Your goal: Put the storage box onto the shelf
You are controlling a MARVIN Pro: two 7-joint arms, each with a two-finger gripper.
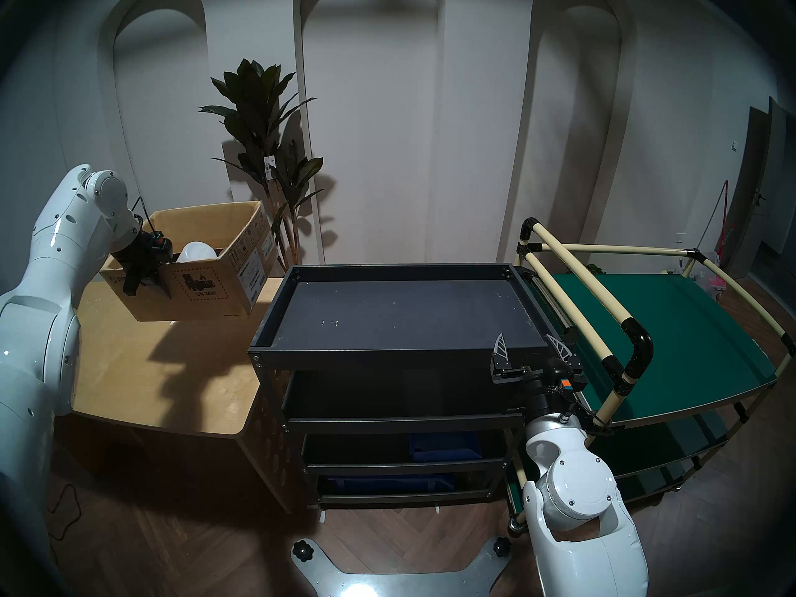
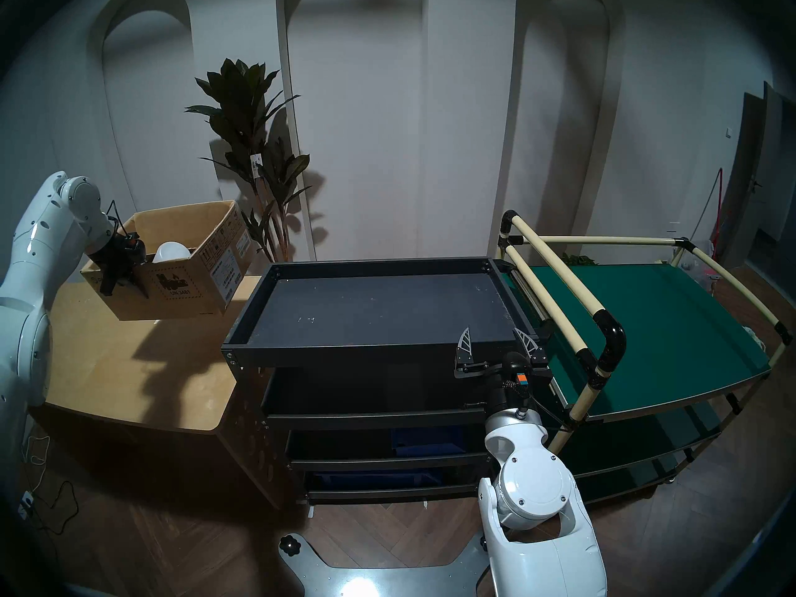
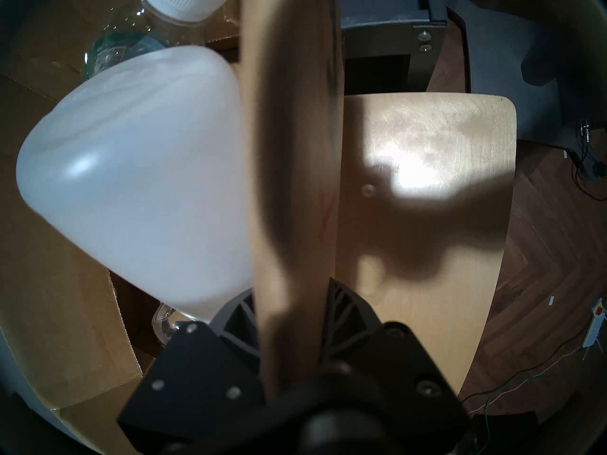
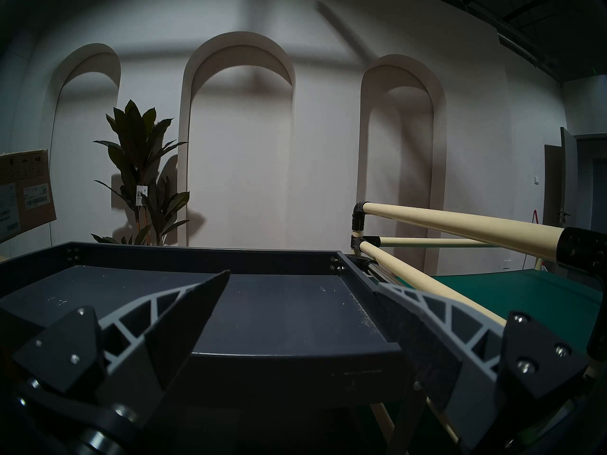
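Arched white wall niches and a potted plant (image 1: 267, 161) back the work area. Status: the storage box (image 1: 202, 273) is held above the wooden table (image 1: 172, 368), its near wall clamped in the left gripper (image 1: 144, 277) (apparently lifted clear, though contact underneath is hard to judge). Remaining: carry it rightward onto the shelf (image 1: 400, 312), whose top tray is bare. Right gripper (image 1: 532, 352) hovers at the tray's near right corner, jaws spread, empty.

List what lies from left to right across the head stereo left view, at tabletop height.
Left claw → cardboard box → dark metal cart → right claw → green rack with cream pipes.
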